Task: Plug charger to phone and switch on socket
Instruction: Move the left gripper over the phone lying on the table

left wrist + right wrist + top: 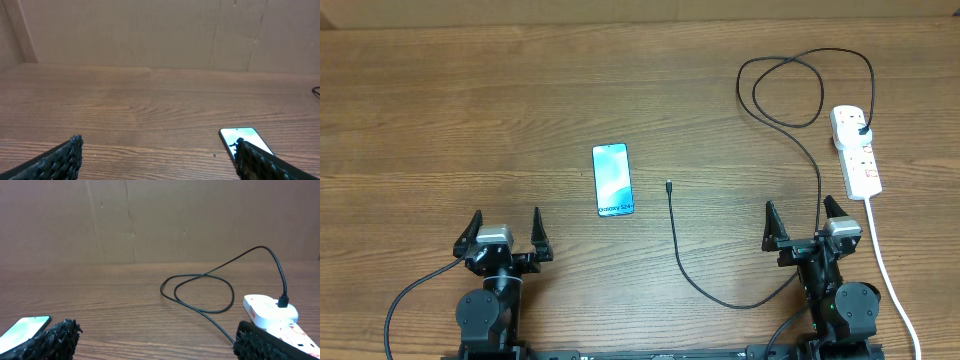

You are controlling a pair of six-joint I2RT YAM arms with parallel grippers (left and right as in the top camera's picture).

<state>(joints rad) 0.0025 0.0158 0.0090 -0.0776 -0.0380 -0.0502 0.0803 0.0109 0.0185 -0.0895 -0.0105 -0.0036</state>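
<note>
Your left gripper (506, 222) and right gripper (800, 212) hover above the near edge of the table (470, 100), pointing forward, jaws spread wide.

The left gripper (506, 220) and right gripper (800, 210) are hovering above the table's (520, 100) near edge, jaws spreading wide, pointing toward its far edge.

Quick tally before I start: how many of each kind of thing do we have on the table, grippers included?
Phone: 1
Charger cable: 1
Power strip: 1
Grippers: 2, the left gripper and the right gripper
Total: 5
</note>
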